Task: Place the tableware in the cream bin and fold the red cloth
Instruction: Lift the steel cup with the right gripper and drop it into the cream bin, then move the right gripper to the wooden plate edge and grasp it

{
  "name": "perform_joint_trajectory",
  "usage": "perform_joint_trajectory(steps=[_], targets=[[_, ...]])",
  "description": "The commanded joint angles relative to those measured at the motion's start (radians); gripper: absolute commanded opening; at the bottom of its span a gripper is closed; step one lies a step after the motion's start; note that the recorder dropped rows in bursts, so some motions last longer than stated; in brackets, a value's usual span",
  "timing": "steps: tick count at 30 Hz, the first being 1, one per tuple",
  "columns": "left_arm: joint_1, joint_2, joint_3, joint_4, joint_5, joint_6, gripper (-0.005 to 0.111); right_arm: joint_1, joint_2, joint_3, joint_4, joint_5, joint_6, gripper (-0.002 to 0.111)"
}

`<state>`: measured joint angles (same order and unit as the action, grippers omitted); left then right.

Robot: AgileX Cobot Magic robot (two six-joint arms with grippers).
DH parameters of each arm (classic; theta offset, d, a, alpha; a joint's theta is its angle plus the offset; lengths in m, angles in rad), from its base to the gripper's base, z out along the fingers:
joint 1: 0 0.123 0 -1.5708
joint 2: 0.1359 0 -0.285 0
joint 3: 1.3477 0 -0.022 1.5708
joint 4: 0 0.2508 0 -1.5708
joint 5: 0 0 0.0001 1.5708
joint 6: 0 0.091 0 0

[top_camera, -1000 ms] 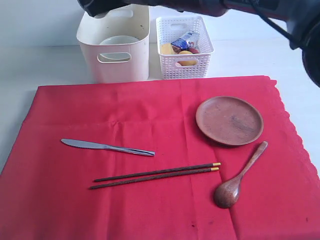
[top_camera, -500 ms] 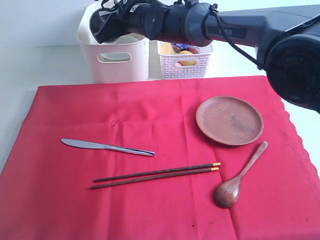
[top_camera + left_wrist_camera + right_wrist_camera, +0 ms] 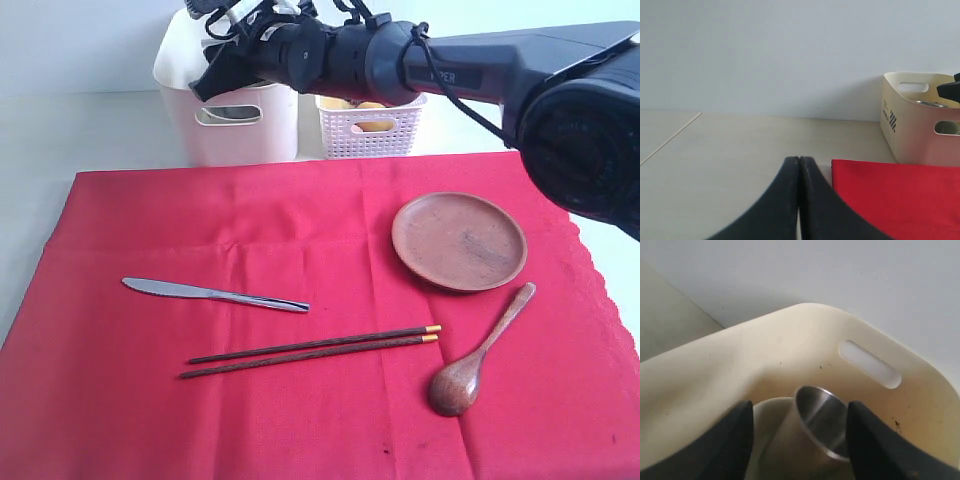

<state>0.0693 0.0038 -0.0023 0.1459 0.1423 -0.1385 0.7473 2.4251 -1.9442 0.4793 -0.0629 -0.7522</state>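
Shows the right gripper (image 3: 797,412) lowered into the cream bin (image 3: 715,365), jaws spread wide, one finger on each side of the steel cup (image 3: 822,420) lying tilted against the cream bowl (image 3: 767,409); no telling whether either finger touches the cup. Shows the left gripper (image 3: 799,167) pressed shut on nothing, high over the table (image 3: 715,150) just beside the red cloth (image 3: 300,220). Finds the steel knife (image 3: 215,293), dark chopsticks (image 3: 310,350), wooden plate (image 3: 458,241) and wooden spoon (image 3: 475,360) lying apart on that cloth.
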Motion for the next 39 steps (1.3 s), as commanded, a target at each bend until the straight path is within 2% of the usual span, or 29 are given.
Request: perform_joint_trajectory(steps=[1, 8, 14, 20, 24, 29, 33, 39], targets=[[0.001, -0.004, 0.002, 0.006, -0.002, 0.004, 0.000, -0.005, -0.054, 0.001, -0.001, 0.075, 0.002, 0.054], [0.001, -0.004, 0.002, 0.006, -0.002, 0.004, 0.000, -0.005, -0.183, 0.001, -0.010, 0.313, 0.002, 0.054], [0.001, -0.004, 0.002, 0.006, -0.002, 0.004, 0.000, -0.005, -0.322, 0.001, -0.091, 0.539, 0.000, 0.054], [0.001, -0.004, 0.002, 0.006, -0.002, 0.004, 0.000, -0.005, -0.445, 0.003, -0.215, 0.789, 0.108, 0.054], [0.001, -0.004, 0.002, 0.006, -0.002, 0.004, 0.000, -0.005, -0.518, 0.047, -0.364, 0.883, 0.247, 0.054], [0.001, -0.004, 0.002, 0.006, -0.002, 0.004, 0.000, -0.026, -0.635, 0.184, -0.407, 0.903, 0.309, 0.054], [0.001, -0.004, 0.002, 0.006, -0.002, 0.004, 0.000, -0.093, -0.764, 0.361, -0.407, 0.885, 0.310, 0.054], [0.001, -0.004, 0.002, 0.006, -0.002, 0.004, 0.000, -0.246, -0.871, 0.577, -0.409, 0.646, 0.445, 0.054]])
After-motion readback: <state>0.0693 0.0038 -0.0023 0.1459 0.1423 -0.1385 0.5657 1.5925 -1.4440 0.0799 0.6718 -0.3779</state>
